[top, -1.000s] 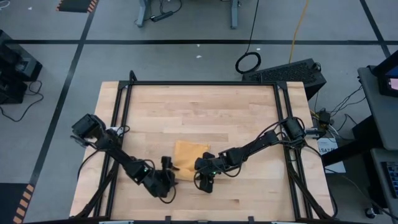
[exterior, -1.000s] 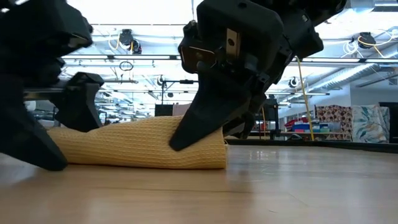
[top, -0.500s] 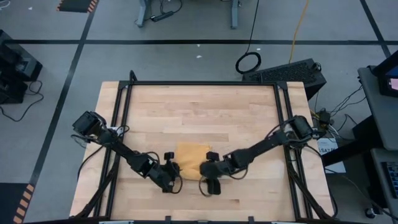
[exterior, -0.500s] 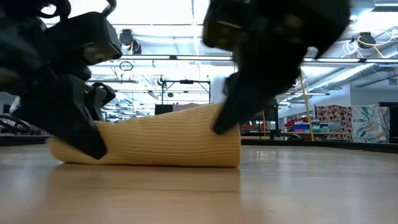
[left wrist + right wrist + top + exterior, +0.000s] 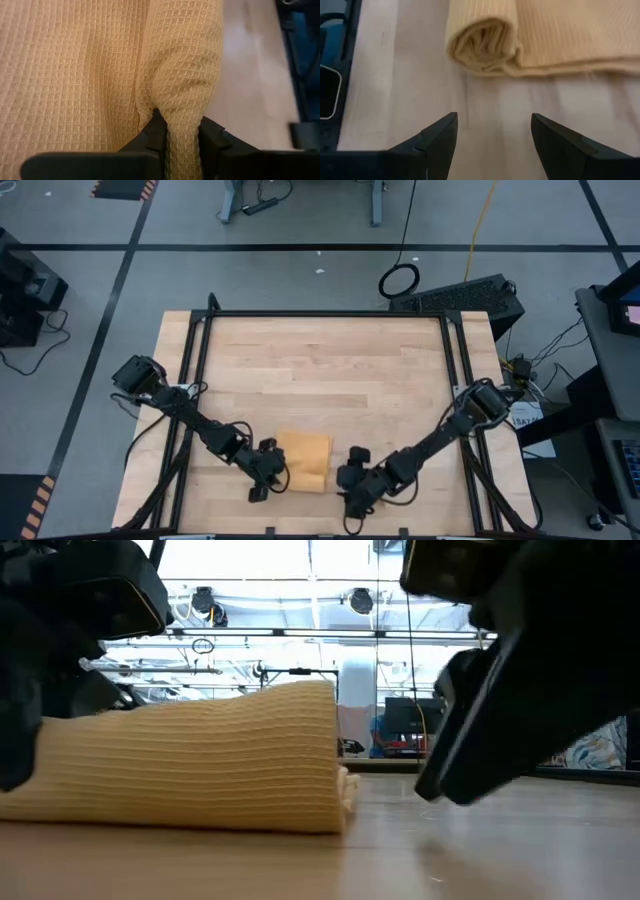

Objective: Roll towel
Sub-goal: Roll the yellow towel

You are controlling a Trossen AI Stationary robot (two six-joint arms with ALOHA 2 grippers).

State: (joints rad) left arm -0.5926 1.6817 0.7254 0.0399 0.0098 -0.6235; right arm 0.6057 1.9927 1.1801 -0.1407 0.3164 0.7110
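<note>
Mid-roll: my left gripper [image 5: 177,137] pinches a fold of the towel [image 5: 305,459]; my right gripper [image 5: 492,142] hangs wide open beside the rolled end. Next, I reckon, the right must regrip that end so both can turn it over evenly.

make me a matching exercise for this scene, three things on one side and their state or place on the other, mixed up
Things:
1. towel
2. left pincer
3. right pincer

States:
A. open, apart from the cloth, nothing between its fingers
B. partly rolled, lying on the wooden table
C. shut on a fold of yellow cloth

Pairs: 1-B, 2-C, 3-A
</note>
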